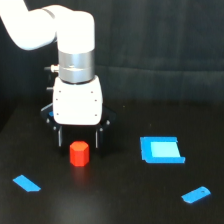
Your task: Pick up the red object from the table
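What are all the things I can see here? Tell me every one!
red object: one, red-orange, on the table just below the gripper's fingers
blue square piece: one, bright blue, flat, toward the exterior view's right
blue strip: one, blue, flat, near the exterior view's lower left
blue rounded piece: one, blue, flat, near the exterior view's lower right
table: one, black, under everything
backdrop: one, dark, behind the table
arm: one, white with a silver ring
gripper: one, white body, black fingers, open

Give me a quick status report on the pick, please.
Gripper open, low behind the small red-orange hexagonal block. Block upright on the matte black table, not lifted. Flat blue pieces well clear.
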### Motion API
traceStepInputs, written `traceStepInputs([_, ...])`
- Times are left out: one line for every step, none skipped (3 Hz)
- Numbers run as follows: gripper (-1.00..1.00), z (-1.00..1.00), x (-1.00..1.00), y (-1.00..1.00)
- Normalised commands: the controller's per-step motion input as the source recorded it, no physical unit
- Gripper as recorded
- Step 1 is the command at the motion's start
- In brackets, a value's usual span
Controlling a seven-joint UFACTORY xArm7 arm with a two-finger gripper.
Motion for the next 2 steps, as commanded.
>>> traceStepInputs([0.75, -0.14, 0.07, -0.50])
traceStepInputs([-0.96, -0.22, 0.16, -0.01])
